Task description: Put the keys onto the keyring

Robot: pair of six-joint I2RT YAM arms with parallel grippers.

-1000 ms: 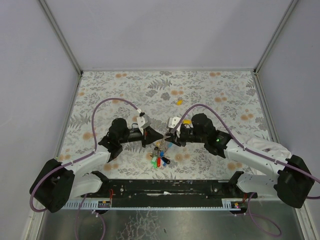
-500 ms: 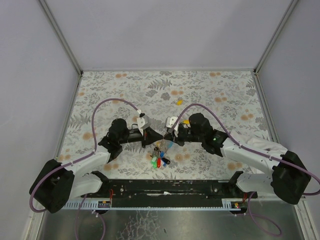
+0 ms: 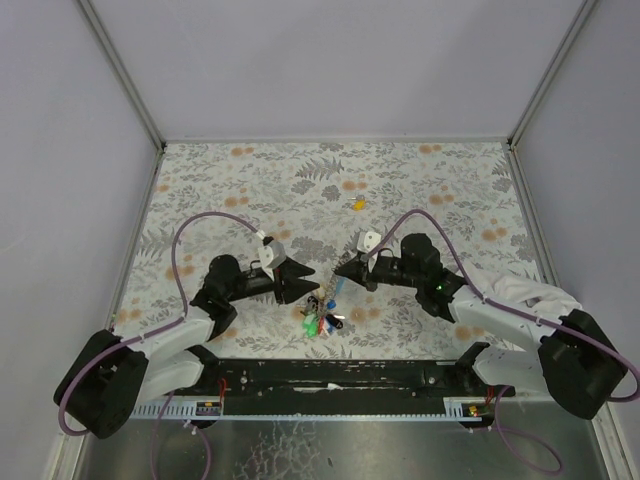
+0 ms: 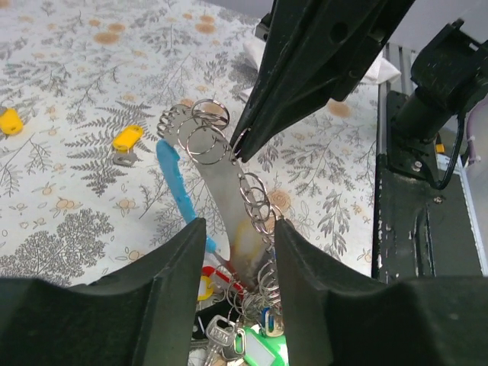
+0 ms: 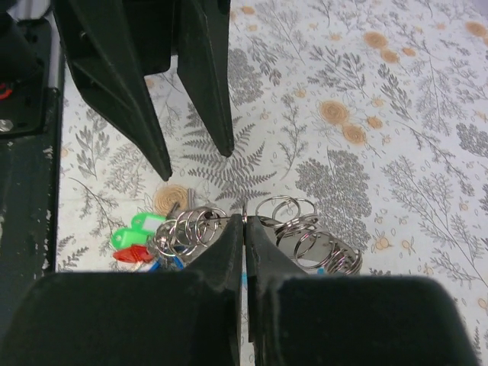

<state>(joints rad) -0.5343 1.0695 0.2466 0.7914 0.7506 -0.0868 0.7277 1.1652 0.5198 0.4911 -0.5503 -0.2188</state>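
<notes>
Keys (image 3: 322,320) with blue, red, green and black caps hang bunched above the patterned table (image 3: 450,180), close to its near edge and between the two arms. From the bunch we see a chain of thin silvery rings rising to the keyring (image 4: 210,137) at its upper end.

We find the right gripper (image 5: 244,229) closed, its fingertips pressed together on the thin edge of that keyring. In the left wrist view its dark tip meets the ring from above. The left gripper (image 4: 236,244) stands apart from it with its jaws spread. Its fingers (image 4: 164,305) sit on either side of the ring chain, and we cannot tell whether they touch it.

A light-blue strip (image 4: 177,183) hangs beside the rings, on the left of the chain in the left wrist view.

We also see one yellow-capped key (image 4: 127,139) lying loose on the table, well apart from the bunch. A second yellow key (image 4: 8,120) lies at the left edge of that view.
</notes>
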